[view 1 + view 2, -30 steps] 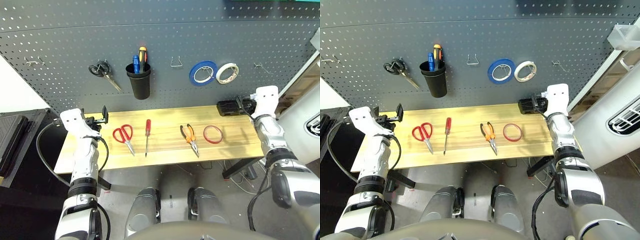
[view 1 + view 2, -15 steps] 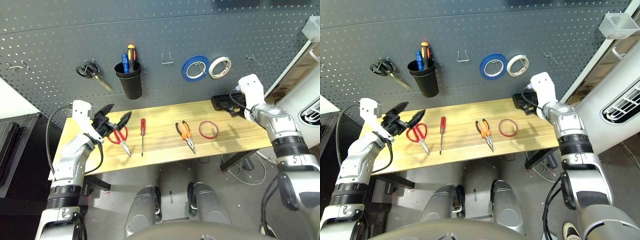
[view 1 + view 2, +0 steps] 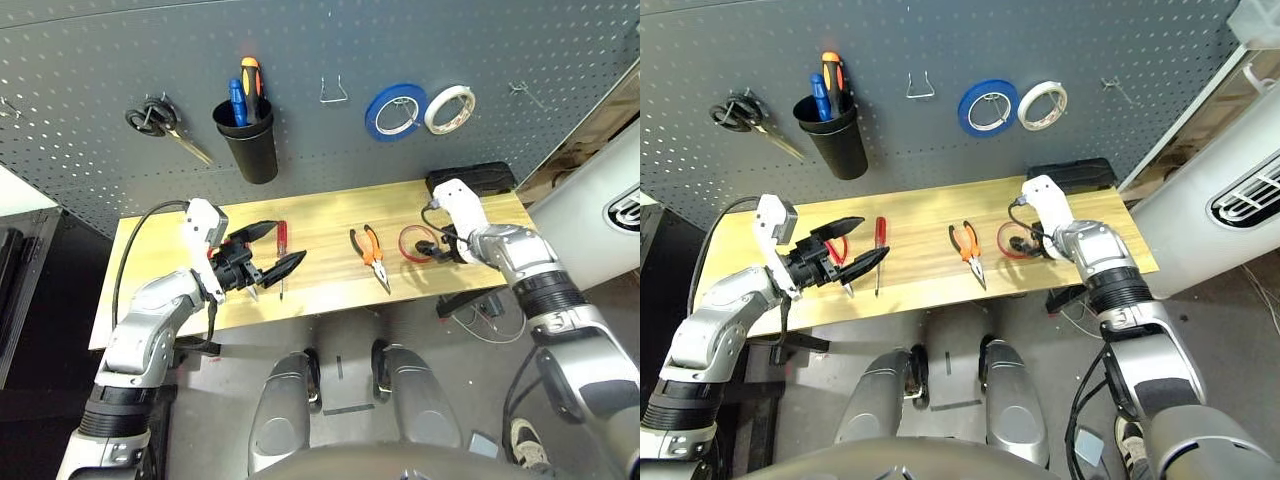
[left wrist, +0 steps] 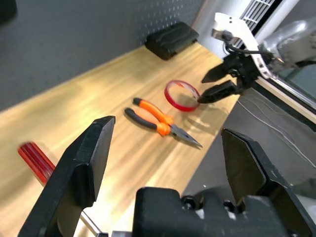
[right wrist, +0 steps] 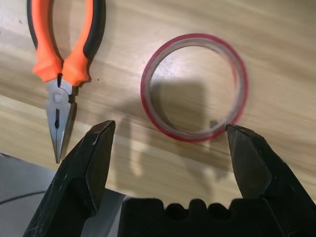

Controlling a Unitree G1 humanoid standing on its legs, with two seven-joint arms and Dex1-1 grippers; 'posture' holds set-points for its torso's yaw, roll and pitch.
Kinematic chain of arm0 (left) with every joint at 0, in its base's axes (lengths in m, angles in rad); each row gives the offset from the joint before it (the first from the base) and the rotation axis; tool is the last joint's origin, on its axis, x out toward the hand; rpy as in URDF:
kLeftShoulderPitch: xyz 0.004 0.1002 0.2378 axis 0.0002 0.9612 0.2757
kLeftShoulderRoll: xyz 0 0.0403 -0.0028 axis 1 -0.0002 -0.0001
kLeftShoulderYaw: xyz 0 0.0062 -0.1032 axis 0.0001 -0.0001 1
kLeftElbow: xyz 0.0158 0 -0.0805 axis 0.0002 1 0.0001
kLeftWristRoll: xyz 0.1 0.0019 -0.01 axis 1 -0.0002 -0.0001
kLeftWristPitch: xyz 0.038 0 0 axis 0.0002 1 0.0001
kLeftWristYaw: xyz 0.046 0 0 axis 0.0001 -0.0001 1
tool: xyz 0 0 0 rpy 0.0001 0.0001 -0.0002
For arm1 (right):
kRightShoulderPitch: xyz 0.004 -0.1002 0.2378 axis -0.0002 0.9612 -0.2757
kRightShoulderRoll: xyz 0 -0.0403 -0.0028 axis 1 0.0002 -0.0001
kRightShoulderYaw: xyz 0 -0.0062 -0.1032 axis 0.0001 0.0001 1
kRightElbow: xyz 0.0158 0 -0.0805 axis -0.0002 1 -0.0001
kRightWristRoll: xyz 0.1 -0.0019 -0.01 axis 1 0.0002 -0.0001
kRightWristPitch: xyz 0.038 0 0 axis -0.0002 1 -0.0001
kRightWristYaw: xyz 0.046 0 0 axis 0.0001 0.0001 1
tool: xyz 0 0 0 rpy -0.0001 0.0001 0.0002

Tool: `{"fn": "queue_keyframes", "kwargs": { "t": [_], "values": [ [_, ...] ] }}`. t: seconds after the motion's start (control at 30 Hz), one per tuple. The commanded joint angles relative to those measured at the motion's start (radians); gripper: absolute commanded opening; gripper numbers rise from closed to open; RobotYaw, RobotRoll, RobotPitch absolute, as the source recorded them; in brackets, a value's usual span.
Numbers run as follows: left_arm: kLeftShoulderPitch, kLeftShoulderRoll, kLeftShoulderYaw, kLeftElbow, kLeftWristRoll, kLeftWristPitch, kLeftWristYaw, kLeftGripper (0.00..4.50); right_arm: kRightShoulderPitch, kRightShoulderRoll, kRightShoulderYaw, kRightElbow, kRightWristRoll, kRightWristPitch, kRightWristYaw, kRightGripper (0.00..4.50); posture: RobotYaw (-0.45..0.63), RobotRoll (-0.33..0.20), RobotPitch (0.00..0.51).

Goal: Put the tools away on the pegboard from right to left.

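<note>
On the wooden table (image 3: 160, 240) lie, from right to left, a thin red tape ring (image 3: 413, 243), orange-and-black pliers (image 3: 370, 255) and a slim red-handled screwdriver (image 3: 282, 250). The red-handled scissors (image 3: 836, 252) are mostly hidden behind my left gripper (image 3: 290, 241), which hovers open over them and the screwdriver, pointing right. My right gripper (image 3: 428, 243) is open, low at the ring's right side. In the right wrist view its fingers (image 5: 94, 163) straddle the near rim of the tape ring (image 5: 193, 86), beside the pliers (image 5: 64, 54). The dark pegboard (image 3: 100, 60) stands behind the table.
On the pegboard hang black-handled scissors (image 3: 160, 122), a black cup (image 3: 253, 150) holding screwdrivers, a blue tape roll (image 3: 397, 110) and a white one (image 3: 449, 108). Bare hooks (image 3: 333, 93) sit between cup and tapes and at far right (image 3: 520, 92). A black box (image 3: 472, 178) rests at the table's back right.
Both arms swung in from the table's ends. The left gripper moved right over the red scissors; the right gripper came down to the red tape ring. The camera also shifted.
</note>
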Motion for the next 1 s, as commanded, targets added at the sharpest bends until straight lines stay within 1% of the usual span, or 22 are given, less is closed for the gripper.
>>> {"fn": "queue_keyframes", "kwargs": {
  "t": [0.03, 0.33, 0.43, 0.5, 0.57, 0.6, 0.7, 0.77, 0.8, 1.0],
  "values": [
    [0.029, 0.010, -0.002, -0.030, -0.015, 0.013, -0.018, 4.50, -0.021, 0.026, 0.023, 0.089, -0.025, -0.052, 0.005, 4.48, 0.00, 0.000, 0.246],
    [0.058, 0.003, -0.002, -0.038, -0.011, 0.002, -0.008, 4.50, -0.093, 0.081, 0.044, 0.305, -0.080, -0.187, -0.016, 4.48, 0.04, 0.000, 0.242],
    [0.064, -0.001, -0.003, -0.044, -0.011, 0.001, 0.000, 4.50, -0.111, 0.099, 0.032, 0.371, -0.082, -0.227, -0.033, 3.87, 0.04, 0.000, 0.241],
    [0.067, -0.003, -0.005, -0.047, -0.010, 0.001, 0.004, 4.50, -0.122, 0.108, 0.031, 0.404, -0.086, -0.245, -0.038, 3.22, 0.05, 0.000, 0.242],
    [0.071, -0.004, -0.006, -0.052, -0.010, 0.001, 0.007, 4.50, -0.129, 0.115, 0.028, 0.427, -0.090, -0.258, -0.042, 2.42, 0.05, 0.000, 0.242],
    [0.072, -0.004, -0.007, -0.053, -0.010, 0.001, 0.008, 4.50, -0.132, 0.117, 0.027, 0.436, -0.091, -0.263, -0.043, 2.13, 0.05, 0.000, 0.242],
    [0.071, -0.005, -0.010, -0.057, -0.011, 0.004, 0.014, 4.50, -0.141, 0.122, 0.015, 0.456, -0.090, -0.278, -0.059, 0.97, 0.05, 0.000, 0.235],
    [0.067, -0.005, -0.012, -0.055, -0.009, 0.004, 0.015, 4.50, -0.144, 0.120, 0.004, 0.462, -0.089, -0.286, -0.075, 0.28, 0.04, 0.000, 0.231],
    [0.062, -0.006, -0.013, -0.051, -0.008, 0.003, 0.015, 4.50, -0.144, 0.119, -0.001, 0.464, -0.089, -0.291, -0.082, 0.04, 0.04, 0.000, 0.225],
    [0.021, -0.018, -0.029, -0.027, 0.001, 0.000, 0.016, 4.50, -0.122, 0.084, -0.028, 0.401, -0.084, -0.306, -0.102, 0.04, 0.01, 0.000, 0.200]
  ]
}}
